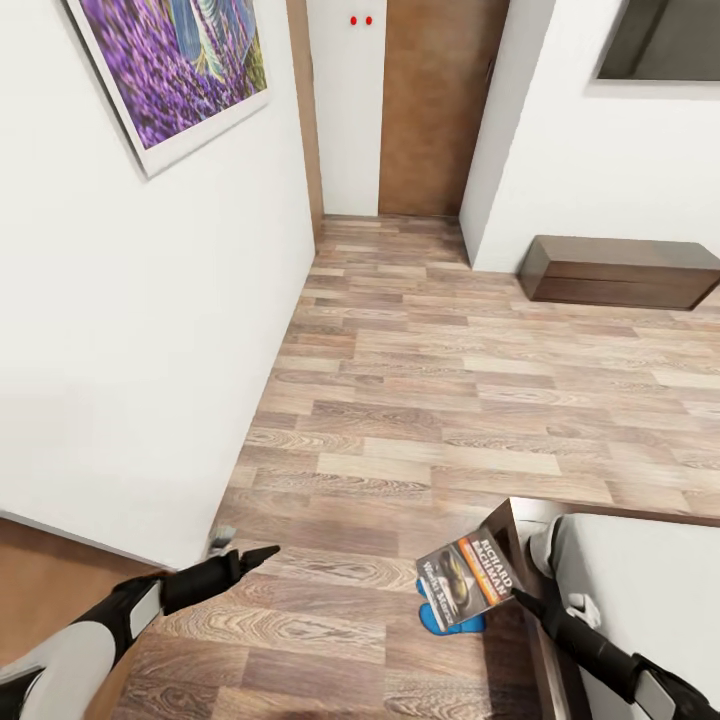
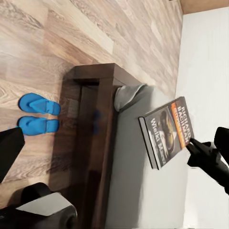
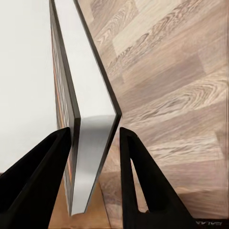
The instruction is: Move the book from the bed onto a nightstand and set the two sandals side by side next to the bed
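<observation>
One book (image 1: 468, 580) hangs in your right gripper (image 1: 520, 598), pinched by a lower corner between both fingers, raised above the bed's (image 1: 640, 580) foot corner with its long axis tilted up and away from the fingers. Its cover reads "RICHARD BACHMAN". Both sandals (image 2: 38, 114) lie side by side on the floor (image 1: 450, 400) beside that corner. Your left gripper (image 1: 262, 553) is free, its fingers wide open.
</observation>
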